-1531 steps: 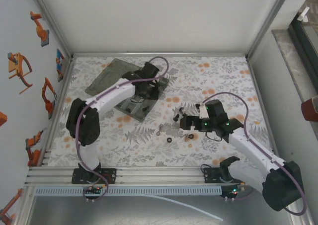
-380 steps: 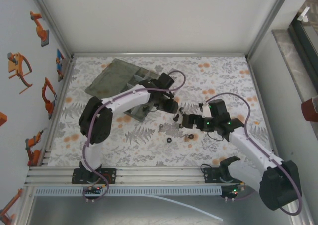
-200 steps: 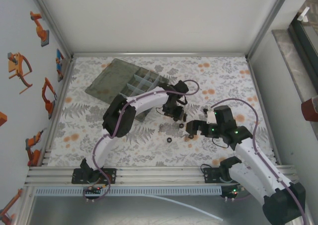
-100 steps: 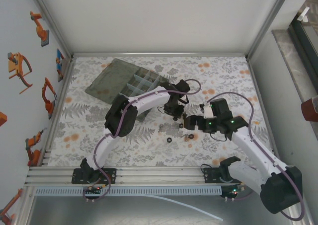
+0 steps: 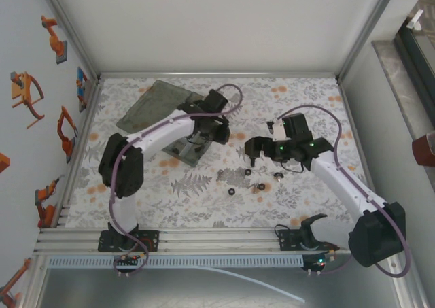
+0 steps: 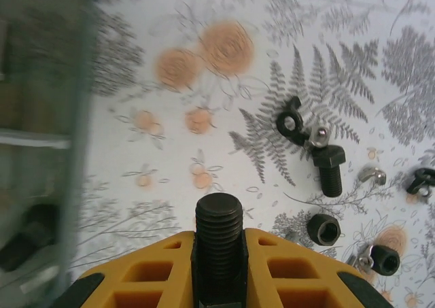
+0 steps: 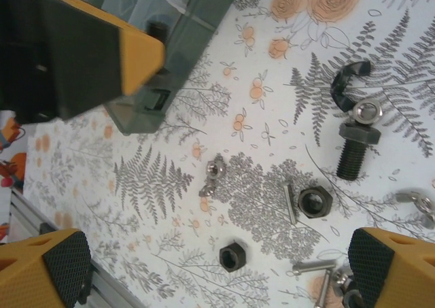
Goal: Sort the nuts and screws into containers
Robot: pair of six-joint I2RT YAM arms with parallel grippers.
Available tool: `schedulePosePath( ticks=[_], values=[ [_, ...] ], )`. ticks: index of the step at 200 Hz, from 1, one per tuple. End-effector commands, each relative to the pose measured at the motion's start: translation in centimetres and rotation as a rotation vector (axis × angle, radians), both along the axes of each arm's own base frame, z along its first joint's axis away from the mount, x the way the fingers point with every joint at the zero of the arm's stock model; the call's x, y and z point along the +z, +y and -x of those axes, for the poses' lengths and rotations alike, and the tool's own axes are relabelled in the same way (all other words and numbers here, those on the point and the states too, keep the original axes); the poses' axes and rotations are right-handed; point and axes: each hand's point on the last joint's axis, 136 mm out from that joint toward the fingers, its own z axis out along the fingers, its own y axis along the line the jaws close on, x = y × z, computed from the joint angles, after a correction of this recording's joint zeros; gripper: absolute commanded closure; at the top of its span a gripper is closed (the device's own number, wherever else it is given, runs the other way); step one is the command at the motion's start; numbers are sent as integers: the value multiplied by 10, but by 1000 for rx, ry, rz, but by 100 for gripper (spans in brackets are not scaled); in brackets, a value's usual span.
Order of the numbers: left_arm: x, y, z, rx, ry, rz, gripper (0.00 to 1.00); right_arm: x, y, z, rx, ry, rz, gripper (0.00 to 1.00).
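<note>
Left claw (image 6: 217, 284) pinches one screw (image 6: 218, 221), shaft poking forward out of the grip. Containers (image 6: 37, 117) lie at the left edge of its wrist view, beside, not beneath. Right claw (image 5: 253, 149) spread, hovering over loose nuts (image 7: 315, 202) on the bench (image 5: 299, 104). Left arm nearer.

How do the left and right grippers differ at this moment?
The left gripper is shut on a black threaded screw; the right gripper is open and empty. The left sits beside the grey plastic organiser box; the right hangs over loose screws and nuts. Both have yellow fingers.
</note>
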Motion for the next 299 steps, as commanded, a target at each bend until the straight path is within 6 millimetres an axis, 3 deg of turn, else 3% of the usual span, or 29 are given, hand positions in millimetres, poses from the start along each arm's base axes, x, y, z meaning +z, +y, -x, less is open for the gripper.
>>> schedulePosePath(
  ticks=[1, 36, 71, 98, 136, 180, 255, 272, 299],
  values=[
    [11, 30, -5, 24, -39, -36, 89, 17, 12, -13, -17, -35, -84, 1],
    [-13, 76, -2, 67, 0, -162, 89, 17, 29, -23, -3, -48, -106, 1],
    [-30, 95, 9, 97, 44, -210, 89, 12, 55, -28, 47, -57, -97, 1],
    [-39, 106, 12, 117, 68, -263, 89, 5, 62, -31, 30, -61, -121, 1],
    [-50, 113, 8, 129, 84, -309, 88, -7, 47, -32, -44, -77, -53, 2],
    [-59, 108, 2, 147, 114, -318, 84, -12, 32, -14, -16, -82, 20, 1],
    [-18, 89, 1, 172, -6, -333, 65, -10, 4, 20, -18, -129, 63, 1],
    [0, 60, 5, 133, -62, -267, 64, -12, -4, 28, -28, -131, 76, 1],
    [14, -8, 18, 52, -32, -28, 58, -25, -19, 38, -63, -97, 117, 0]
  ],
)
